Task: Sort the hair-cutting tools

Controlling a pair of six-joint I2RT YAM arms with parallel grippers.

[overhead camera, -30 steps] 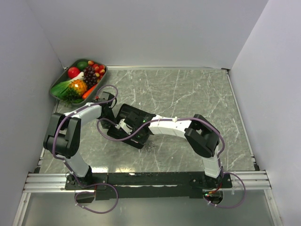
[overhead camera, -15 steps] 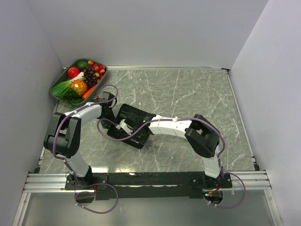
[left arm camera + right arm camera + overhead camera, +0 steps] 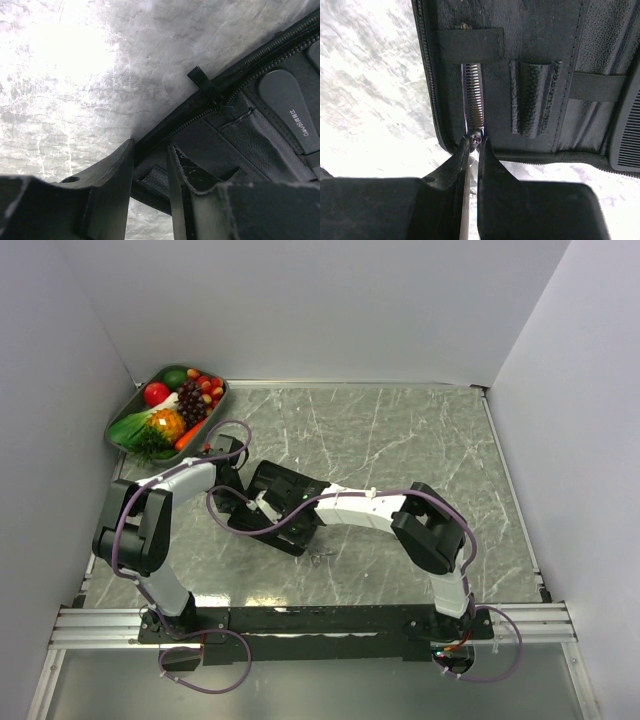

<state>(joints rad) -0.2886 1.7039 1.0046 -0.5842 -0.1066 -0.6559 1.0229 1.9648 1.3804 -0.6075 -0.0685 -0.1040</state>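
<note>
Barely anything has moved over the last second: the right wrist has crept a hair toward the left edge of the tabletop, and the left arm hasn't budged. The right fingers are pressed nearly together, pinching the silver scissors right around the pivot, with the handle end running back between them. The toothed blade lies inside the open black pouch, its tip tucked under an elastic strap close to the zipper edge. A black comb sits in the same pouch, over on the other side. The left fingers are partway apart and clamped over the pouch's zippered rim, one outside and one inside. The pouch lies in the left half of the tabletop, roughly midway between the near and far edges. A fruit tray sits in the far left corner.
</note>
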